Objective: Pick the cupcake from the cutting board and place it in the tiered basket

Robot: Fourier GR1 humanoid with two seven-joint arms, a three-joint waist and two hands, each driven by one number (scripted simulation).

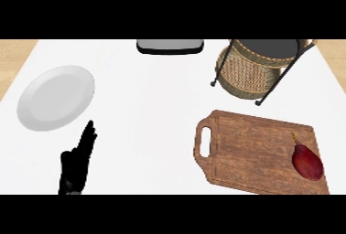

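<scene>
A red pear-shaped item (307, 162), not a cupcake, lies on the cutting board (256, 153), below the tiered basket (253, 73). Left of the board, the left hand (76, 167) rests open, fingers straight.

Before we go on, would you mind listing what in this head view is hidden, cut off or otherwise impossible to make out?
- Right hand: shows nowhere in the head view.
- Cupcake: none visible; the cutting board bears only a dark red, stemmed item.
- Tiered basket: its top is cut by the upper edge, so its inside is hidden.
- Grey object at the upper edge: cut off, unidentifiable.
- Left hand: open, wrist cut by the lower edge, below the white plate.
</scene>
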